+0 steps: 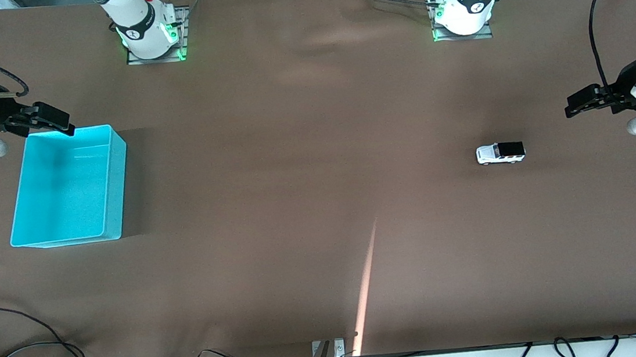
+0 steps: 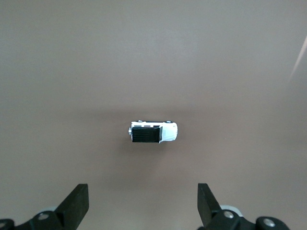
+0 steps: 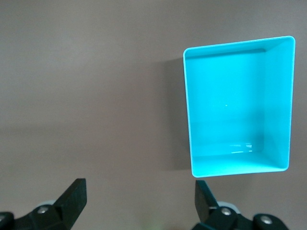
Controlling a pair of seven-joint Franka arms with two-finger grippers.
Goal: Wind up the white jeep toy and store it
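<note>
Both open claws hover: left claw (image 1: 572,105) near white jeep toy (image 1: 500,153)

White jeep toy (image 1: 500,153) with black roof panel, turquoise bin (image 1: 114,221), plain brown table cover (image 1: 291,146), black grippers on white arms, green lights at the arm bases.

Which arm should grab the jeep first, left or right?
Left. The left gripper hangs open at the white jeep toy's end of the table, with the toy in its wrist view. The right gripper, also open, waits over the turquoise bin's rim.
</note>
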